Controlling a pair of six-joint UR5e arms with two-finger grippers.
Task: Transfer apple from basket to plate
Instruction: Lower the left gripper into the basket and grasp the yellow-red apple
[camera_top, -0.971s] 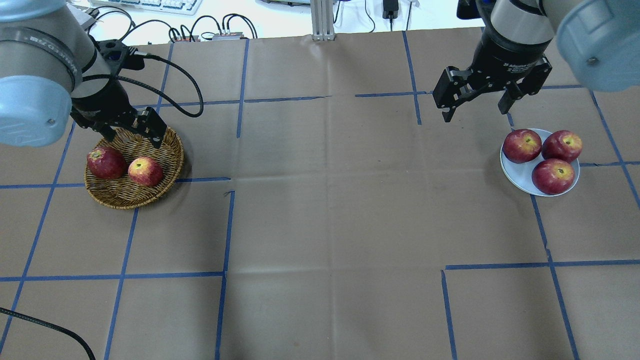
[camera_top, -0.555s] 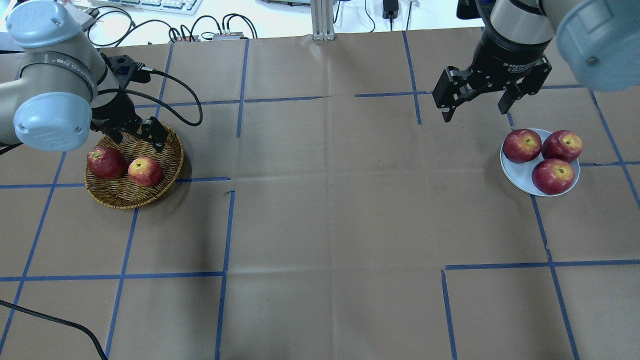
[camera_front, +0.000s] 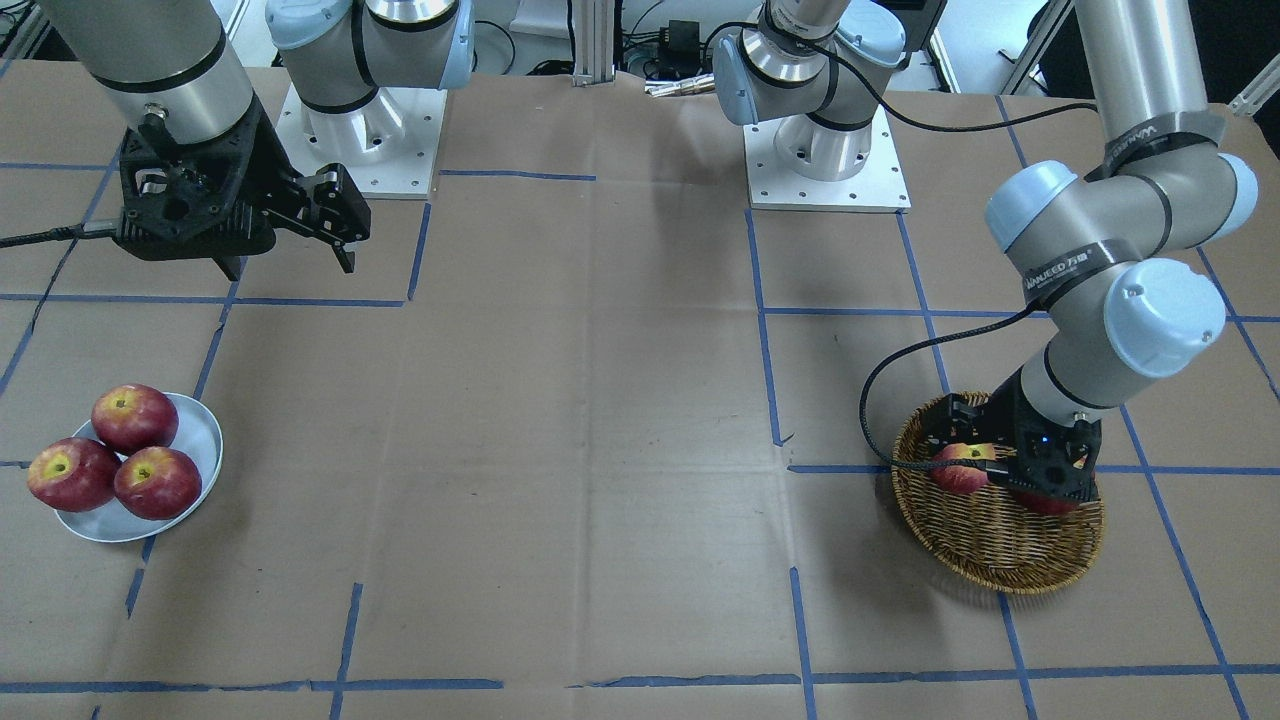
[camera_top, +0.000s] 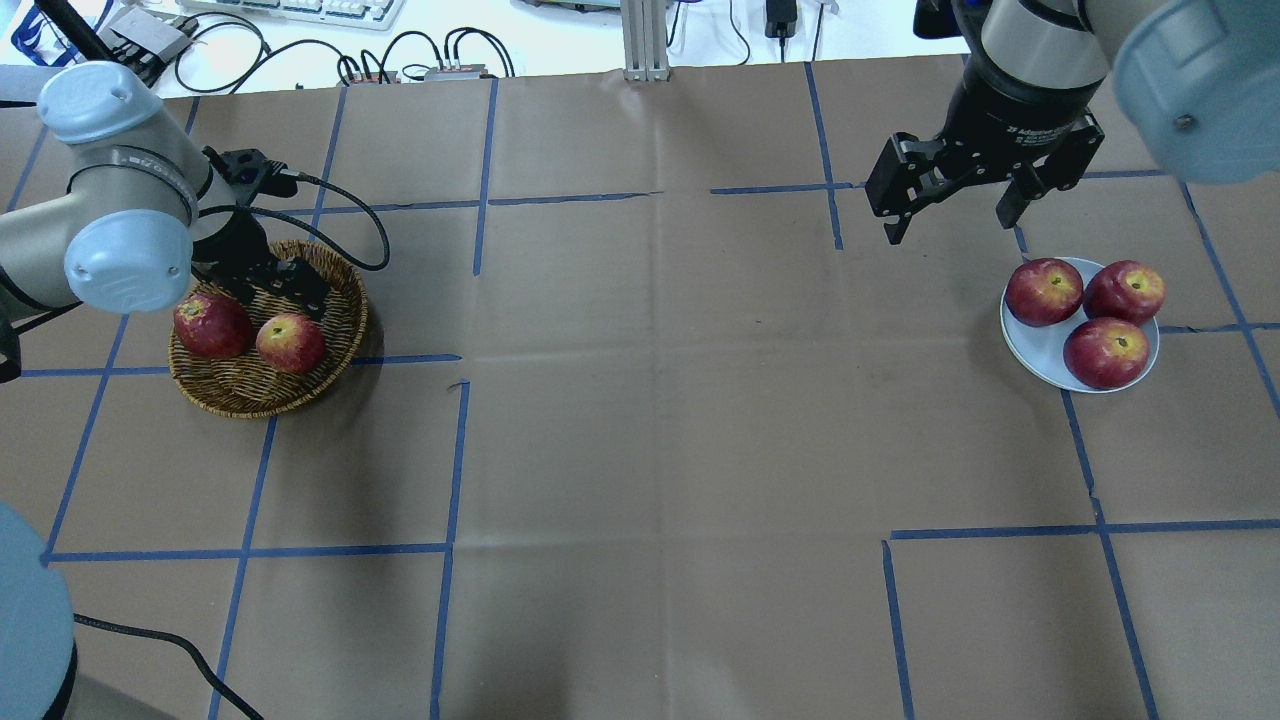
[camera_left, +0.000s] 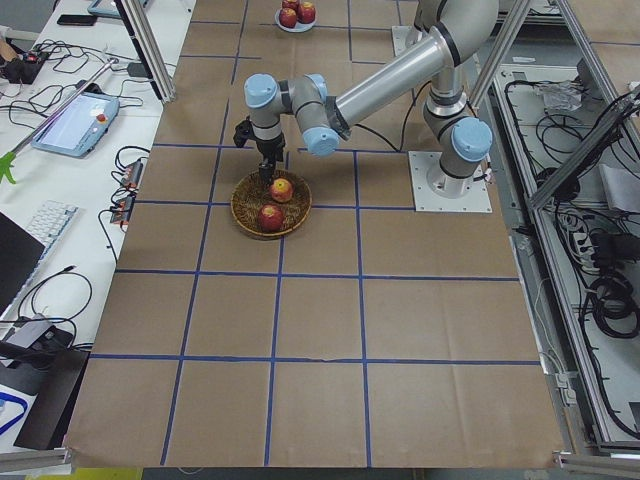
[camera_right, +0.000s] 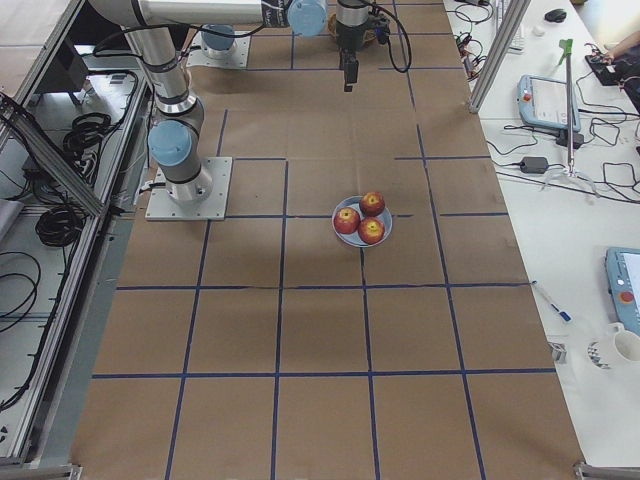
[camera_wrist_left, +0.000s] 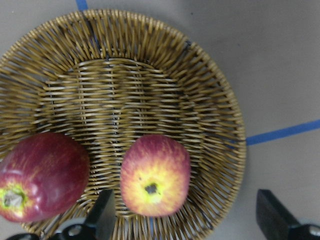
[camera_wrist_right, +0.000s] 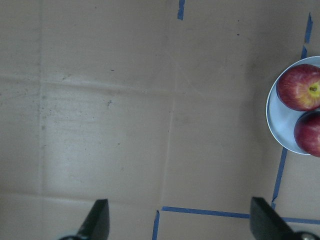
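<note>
The streaked red and yellow apple (camera_top: 291, 343) lies in the wicker basket (camera_top: 250, 395) beside a darker red apple (camera_top: 212, 325). My left gripper (camera_top: 262, 290) is open and hangs low over the basket's far side, just behind both apples. In the left wrist view its fingertips (camera_wrist_left: 105, 220) stand wide apart, with the apple (camera_wrist_left: 155, 175) just ahead of them, off to the left-hand one. The pale plate (camera_top: 1035, 350) at the right carries three dark-red apples (camera_top: 1105, 352). My right gripper (camera_top: 950, 215) is open and empty, above the table behind the plate.
Blue tape lines cross the brown paper table cover. The left arm's cable (camera_top: 370, 240) loops over the table behind the basket. Keyboard and cables lie past the table's far edge (camera_top: 300, 10). An aluminium post (camera_top: 645, 40) stands at the back centre.
My left arm has swung and dropped closer to the basket, so the gripper now sits lower over its far side. The right arm and all apples have not moved.
</note>
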